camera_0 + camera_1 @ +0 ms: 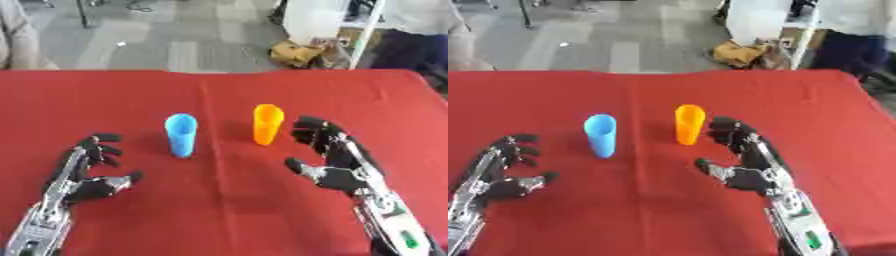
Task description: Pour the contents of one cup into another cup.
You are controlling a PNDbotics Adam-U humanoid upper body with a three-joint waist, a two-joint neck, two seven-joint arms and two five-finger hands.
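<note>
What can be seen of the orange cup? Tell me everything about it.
The orange cup is a tall, narrow tumbler of plain orange, plastic by its look, with no handle. It stands upright, open mouth up, on the red tablecloth, right of the blue cup and apart from it. The right hand is close beside it, fingers curved toward it but not touching. Its contents cannot be seen.

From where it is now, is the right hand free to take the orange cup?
Probably yes. The right hand is open just beside the upright orange cup, apart from it, with only bare red tablecloth between. The blue cup stands clear on the far side.
</note>
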